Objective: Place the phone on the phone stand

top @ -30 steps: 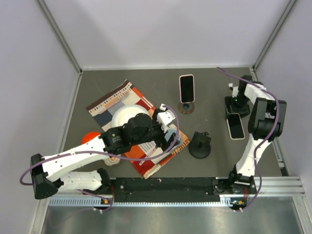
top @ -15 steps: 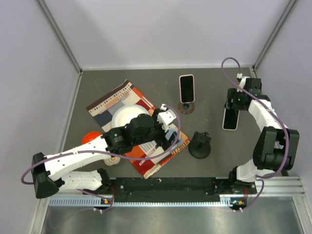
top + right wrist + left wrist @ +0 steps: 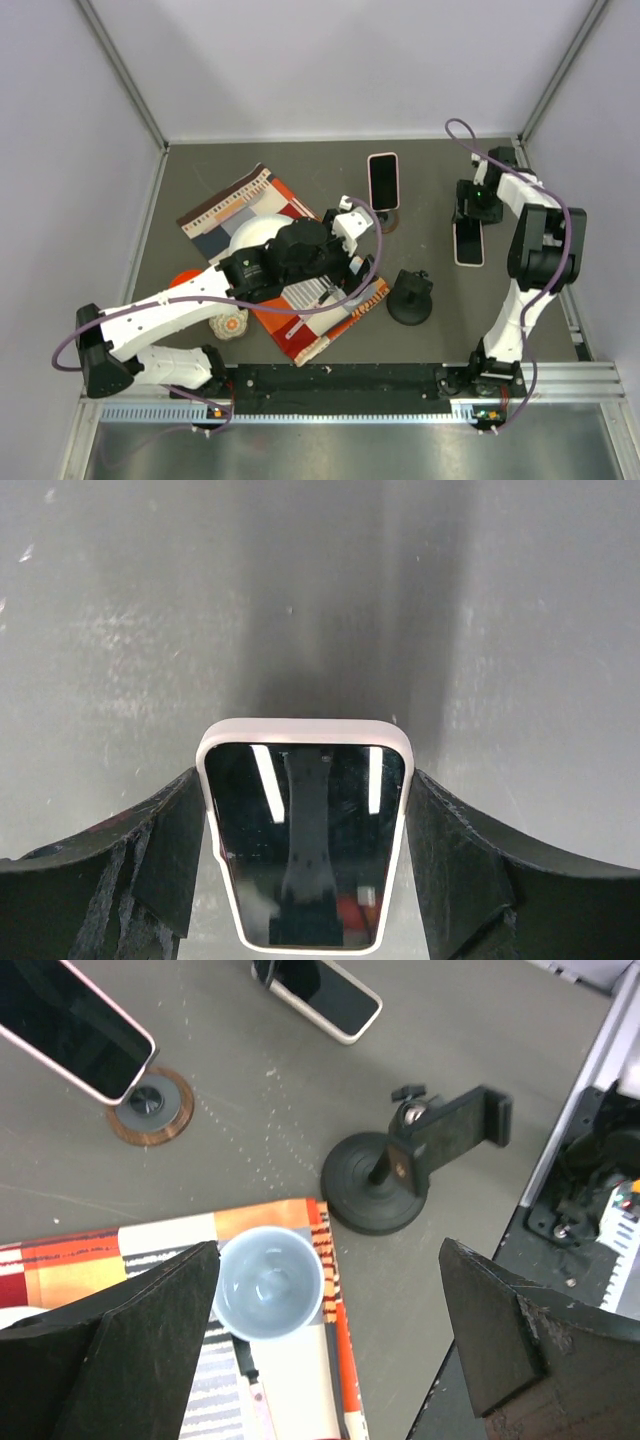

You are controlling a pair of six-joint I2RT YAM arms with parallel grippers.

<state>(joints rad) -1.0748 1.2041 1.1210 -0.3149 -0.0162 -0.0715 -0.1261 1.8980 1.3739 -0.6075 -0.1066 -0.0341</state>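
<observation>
My right gripper (image 3: 305, 852) is shut on a phone (image 3: 305, 845) with a pale pink case and a dark screen, one finger on each long side. In the top view the right gripper (image 3: 468, 222) holds this phone (image 3: 468, 248) at the right of the table. The empty black phone stand (image 3: 410, 296) is a round base with a clamp, left and nearer of that phone; the left wrist view shows the black stand (image 3: 420, 1160) too. My left gripper (image 3: 330, 1350) is open and empty over the patterned cloth (image 3: 300, 1360).
A second phone (image 3: 382, 180) leans on a round wooden-rimmed stand (image 3: 385, 223) at the back middle. A pale blue cup (image 3: 270, 1282) and a knife lie on the cloth; a white plate (image 3: 255, 238) lies there too. An orange object (image 3: 185, 283) lies at the left.
My right gripper has carried the phone left and a little farther back, and that arm's elbow has swung. My left arm has reached a little to the right over the cloth.
</observation>
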